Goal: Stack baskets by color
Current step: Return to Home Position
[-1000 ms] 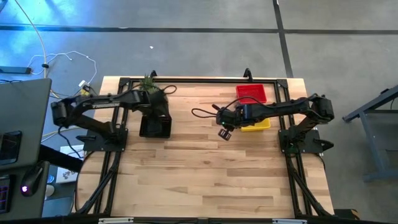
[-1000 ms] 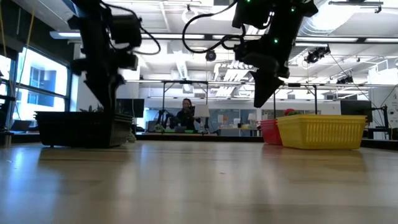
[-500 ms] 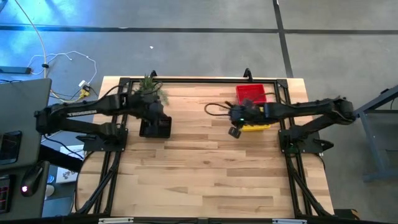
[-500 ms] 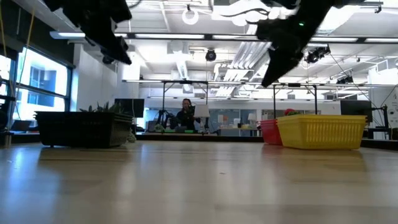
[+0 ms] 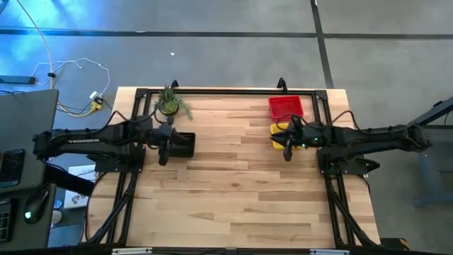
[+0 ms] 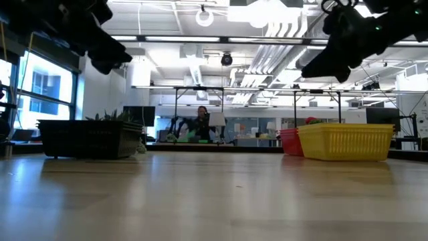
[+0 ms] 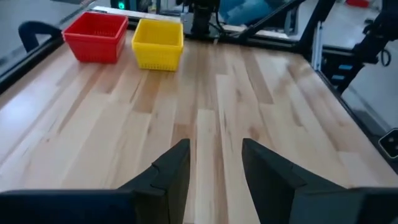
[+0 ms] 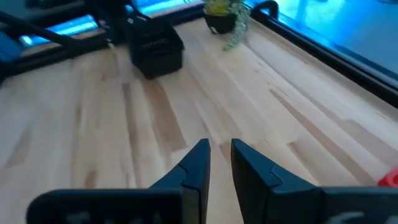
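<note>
The sorting looked finished: a black stack [image 5: 184, 144] stood at the far left of the table [image 5: 233, 191], just near of a plant [image 5: 168, 105]. A red stack [image 5: 285, 108] stood at the far right, with a yellow stack [image 5: 279, 132] just beside it on its near side. How many baskets sat in each could not be told. The left gripper [image 7: 214, 152] hung above the table at the black stack's left edge, its fingers [image 7: 173, 168] well apart and empty. The right gripper [image 8: 219, 149] hung over the yellow stack's near left corner, its fingers [image 8: 198, 163] only narrowly apart, also holding nothing. In the low view both were raised well clear of the baskets. The step in hand seemed to be sending both arms home to rest. The next move called for each arm to fold toward its own side. The left arm needed to stay clear of the black stack and the plant, the right arm clear of the yellow rim, so no stack was nudged out of line.
</note>
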Motion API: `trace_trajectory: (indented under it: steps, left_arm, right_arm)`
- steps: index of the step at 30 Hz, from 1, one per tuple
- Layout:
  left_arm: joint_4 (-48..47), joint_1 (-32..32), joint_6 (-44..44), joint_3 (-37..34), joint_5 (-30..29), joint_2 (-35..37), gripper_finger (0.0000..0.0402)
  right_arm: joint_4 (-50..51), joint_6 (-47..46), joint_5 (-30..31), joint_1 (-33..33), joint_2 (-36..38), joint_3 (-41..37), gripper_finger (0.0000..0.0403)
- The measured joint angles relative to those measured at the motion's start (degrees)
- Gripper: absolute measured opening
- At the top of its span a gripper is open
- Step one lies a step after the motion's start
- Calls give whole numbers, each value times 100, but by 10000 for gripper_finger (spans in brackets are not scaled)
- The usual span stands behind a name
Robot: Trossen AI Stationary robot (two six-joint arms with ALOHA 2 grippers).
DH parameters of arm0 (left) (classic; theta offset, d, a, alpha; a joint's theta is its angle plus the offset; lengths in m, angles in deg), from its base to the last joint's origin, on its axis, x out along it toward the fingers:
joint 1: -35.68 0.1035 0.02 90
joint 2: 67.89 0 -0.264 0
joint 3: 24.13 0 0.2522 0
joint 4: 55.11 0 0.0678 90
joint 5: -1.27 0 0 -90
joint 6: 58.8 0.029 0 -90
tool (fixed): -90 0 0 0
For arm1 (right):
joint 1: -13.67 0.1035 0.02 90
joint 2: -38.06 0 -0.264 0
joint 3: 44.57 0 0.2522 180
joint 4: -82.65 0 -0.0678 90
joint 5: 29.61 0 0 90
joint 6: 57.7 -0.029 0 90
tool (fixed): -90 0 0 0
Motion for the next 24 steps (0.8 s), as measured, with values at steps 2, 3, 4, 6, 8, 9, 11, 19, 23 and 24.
trace_trajectory:
  steps: [2, 3, 4, 6, 8, 9, 11, 19, 23, 24]
  left_arm:
    - [128, -42, -76, -188, -4, 186, 131]
    - [237, -67, -109, -277, -3, 277, 131]
    - [329, -89, -115, -374, -3, 369, 131]
    - [532, -134, -123, -565, -5, 543, 131]
    - [729, -182, -202, -795, -6, 700, 131]
    - [868, -209, -241, -913, -5, 768, 131]
    - [1121, -262, -315, -1173, -4, 937, 131]
    - [1628, -329, -411, -1878, -8, 1538, 131]
    - [1700, -329, -393, -2079, -6, 1850, 131]
    - [1708, -329, -371, -2109, -6, 1926, 131]
  right_arm:
    - [-125, 68, -64, 1, 225, -186, 53]
    - [-137, 91, -65, 2, 325, -259, 53]
    - [-134, 112, -59, 2, 408, -319, 53]
    - [-160, 107, -55, 1, 503, -396, 53]
    - [-205, 69, -59, 0, 548, -462, 53]
    - [-278, 73, -60, 0, 550, -500, 53]
    - [-353, 86, -59, 2, 570, -611, 53]
    - [-1329, -41, -323, 2, 570, -1244, 53]
    - [-1795, -29, -363, 2, 570, -1557, 53]
    - [-1820, -23, -362, 2, 570, -1609, 53]
